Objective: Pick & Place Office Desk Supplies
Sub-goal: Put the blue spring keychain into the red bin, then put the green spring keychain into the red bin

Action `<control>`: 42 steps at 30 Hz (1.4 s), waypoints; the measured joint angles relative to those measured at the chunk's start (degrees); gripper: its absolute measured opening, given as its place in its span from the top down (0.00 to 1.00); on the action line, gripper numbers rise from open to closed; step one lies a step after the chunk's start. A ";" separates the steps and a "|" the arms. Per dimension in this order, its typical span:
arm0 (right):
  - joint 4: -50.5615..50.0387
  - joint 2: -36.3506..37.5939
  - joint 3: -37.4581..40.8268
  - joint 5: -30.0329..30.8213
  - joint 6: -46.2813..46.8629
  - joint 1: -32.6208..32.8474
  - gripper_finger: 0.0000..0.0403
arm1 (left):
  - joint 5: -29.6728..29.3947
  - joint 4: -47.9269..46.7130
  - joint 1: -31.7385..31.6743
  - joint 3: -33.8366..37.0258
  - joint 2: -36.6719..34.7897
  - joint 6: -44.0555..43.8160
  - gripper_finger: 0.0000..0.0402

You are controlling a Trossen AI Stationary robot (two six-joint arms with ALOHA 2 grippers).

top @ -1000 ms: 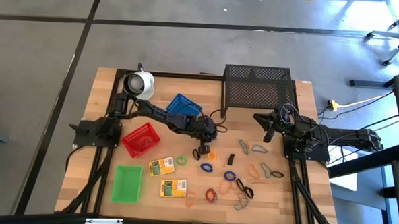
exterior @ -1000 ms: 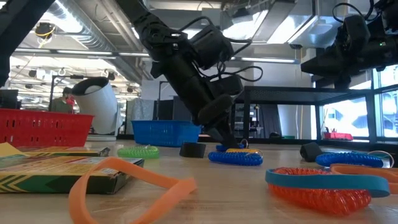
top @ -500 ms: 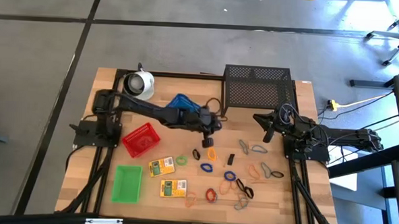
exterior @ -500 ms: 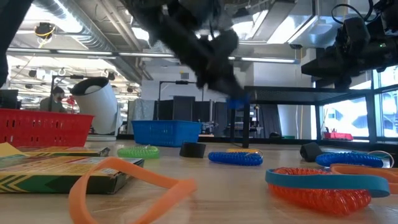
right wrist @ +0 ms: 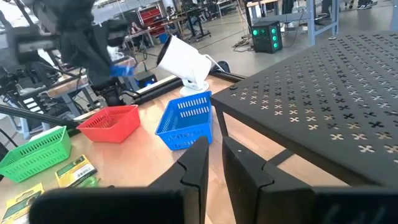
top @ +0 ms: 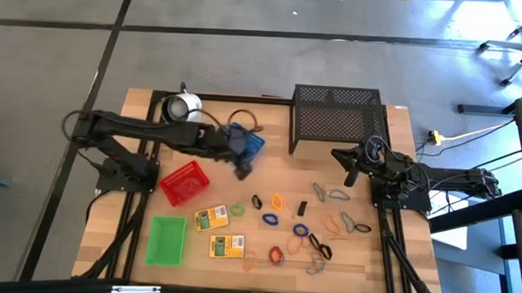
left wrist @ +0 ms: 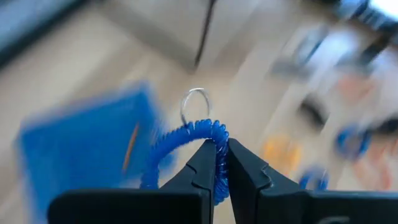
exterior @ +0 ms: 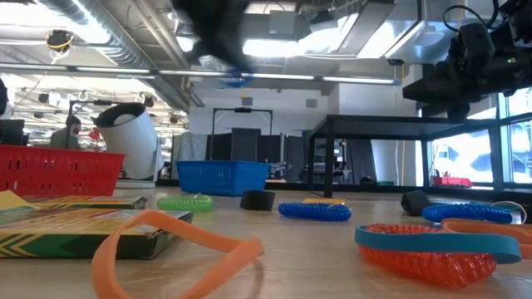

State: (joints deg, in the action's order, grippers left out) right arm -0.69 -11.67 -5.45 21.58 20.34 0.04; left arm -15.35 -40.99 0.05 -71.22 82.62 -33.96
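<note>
My left gripper (top: 241, 167) is up in the air by the near right corner of the blue tray (top: 248, 141), shut on a blue coiled loop (left wrist: 186, 132) that carries a small metal ring (left wrist: 194, 102). The low view shows it only as a dark blur (exterior: 218, 37) high above the table. The red tray (top: 184, 183), the green tray (top: 167, 240) and two yellow-green boxes (top: 211, 218) (top: 226, 246) sit on the table's left half. Several coloured loops (top: 301, 230) lie flat on the right half. My right gripper (top: 349, 174) waits near the right edge, slightly open and holding nothing. My left gripper pinches the blue coiled loop between its two fingers, on a stretch of the coil (left wrist: 219, 134) at the loop's side. The rest of the loop curves away past the fingertips. The loop is lifted clear of the table, seen as a blue fleck (exterior: 237, 80) in the low view.
A large black wire-mesh rack (top: 337, 119) stands at the far edge, right of centre. A white round object (top: 185, 110) sits at the far left corner. A black loop (top: 257, 201) and an orange loop (top: 277, 201) lie mid-table. A person (exterior: 73, 129) shows in the room behind.
My left gripper has risen from the table's middle, where it was down among the loops, and swung toward the left and far side to the blue tray. It has carried the blue coiled loop up off the table. The black and orange loops stayed where they were.
</note>
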 joint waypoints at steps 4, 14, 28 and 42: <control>-0.02 -0.02 0.00 0.00 -0.02 0.01 0.88 | 4.89 -21.20 2.49 0.00 -3.43 -12.49 0.95; -0.05 -0.01 0.00 0.27 -0.47 0.01 0.88 | 12.55 -35.46 9.11 6.75 -3.86 -25.66 0.95; -0.07 -0.02 0.00 0.48 -2.98 0.01 0.88 | 17.61 -28.07 8.29 19.27 -3.88 -28.52 0.95; -0.04 -0.02 0.00 0.46 -2.84 0.02 0.88 | 15.93 -27.94 7.32 20.10 -3.88 -28.47 0.77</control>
State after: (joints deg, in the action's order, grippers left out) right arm -0.73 -11.68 -5.45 22.04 17.50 0.05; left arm 0.58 -68.93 7.38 -51.12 78.74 -62.42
